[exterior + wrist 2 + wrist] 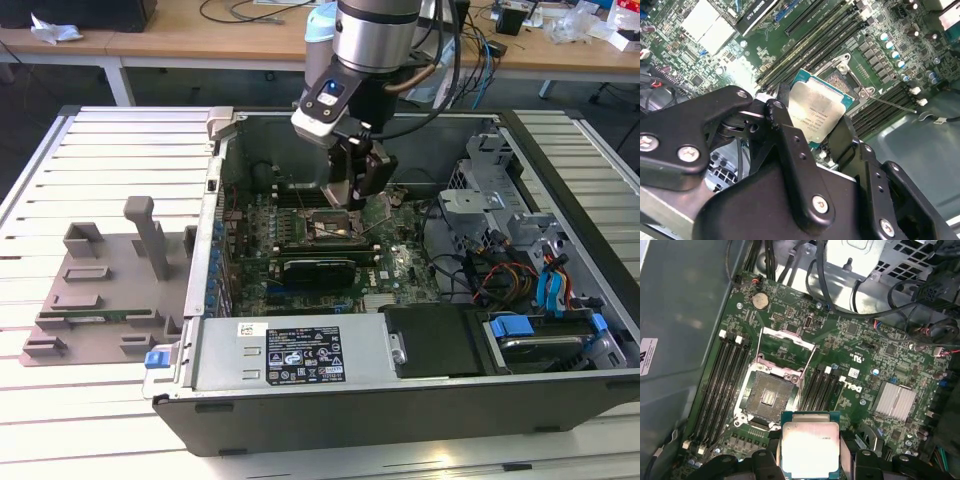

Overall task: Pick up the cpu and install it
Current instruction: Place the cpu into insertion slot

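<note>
Slatted metal tabletop (pixel 110 150) bore an open computer case (pixel 420 410). Inside, the jaws gripped the cpu (pixel 810 447) by its edges, probably to keep it level. Just beyond them, the socket (pixel 769 397) lay empty, its frame raised.

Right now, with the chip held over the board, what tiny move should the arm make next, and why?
Probably a short sideways shift, not a descent yet. The gripper holds the cpu above the motherboard, but in the first wrist view the open, empty socket appears beside the chip, not under it. Lining them up first seems safest.
</note>
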Action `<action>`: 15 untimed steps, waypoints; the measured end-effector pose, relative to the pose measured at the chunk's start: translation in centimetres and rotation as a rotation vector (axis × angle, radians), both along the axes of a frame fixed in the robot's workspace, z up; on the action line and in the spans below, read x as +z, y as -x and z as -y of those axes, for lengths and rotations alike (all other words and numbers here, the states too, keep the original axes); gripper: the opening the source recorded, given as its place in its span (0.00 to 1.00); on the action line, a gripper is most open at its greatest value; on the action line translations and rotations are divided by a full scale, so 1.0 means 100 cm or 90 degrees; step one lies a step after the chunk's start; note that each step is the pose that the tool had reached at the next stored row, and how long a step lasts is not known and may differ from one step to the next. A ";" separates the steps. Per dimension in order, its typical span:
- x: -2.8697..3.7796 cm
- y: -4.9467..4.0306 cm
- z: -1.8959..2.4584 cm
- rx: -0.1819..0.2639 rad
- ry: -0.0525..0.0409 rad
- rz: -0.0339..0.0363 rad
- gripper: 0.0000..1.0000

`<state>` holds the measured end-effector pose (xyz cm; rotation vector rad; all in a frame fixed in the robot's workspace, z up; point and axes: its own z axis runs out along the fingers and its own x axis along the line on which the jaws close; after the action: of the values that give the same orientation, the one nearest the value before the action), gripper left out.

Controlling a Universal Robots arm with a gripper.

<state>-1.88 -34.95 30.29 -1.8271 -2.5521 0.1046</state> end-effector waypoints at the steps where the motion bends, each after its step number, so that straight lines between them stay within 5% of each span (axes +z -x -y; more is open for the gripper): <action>1: -0.0001 0.0000 0.0000 -0.009 -0.0001 0.0000 0.55; 15: -0.0004 0.0000 0.0000 -0.073 0.0000 0.0000 0.55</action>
<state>-1.89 -34.95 30.26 -1.9688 -2.4395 0.1041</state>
